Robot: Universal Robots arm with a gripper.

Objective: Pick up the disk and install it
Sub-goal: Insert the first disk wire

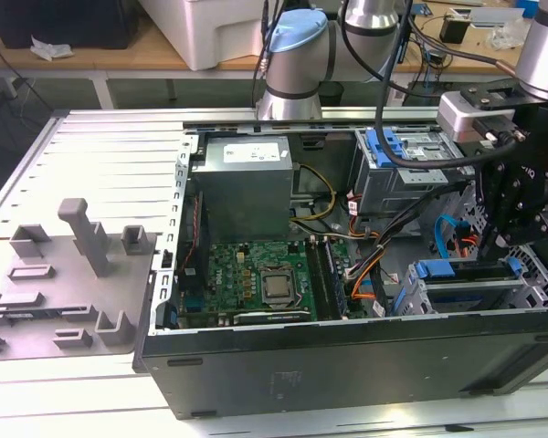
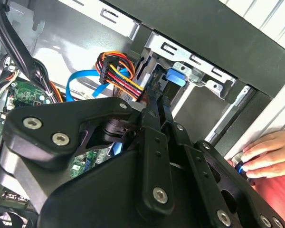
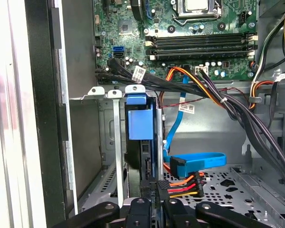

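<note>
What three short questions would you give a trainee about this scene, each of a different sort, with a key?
1. True or false: the disk in its blue caddy lies flat on the motherboard.
2. What is the gripper shut on? A) the disk B) the blue data cable C) the power supply
3. Fill in: in the second wrist view, a person's ____ is beside the outer wall of the case.
Key: 1 false, it stands edge-on in the drive cage; 2 A; 3 hand.
</note>
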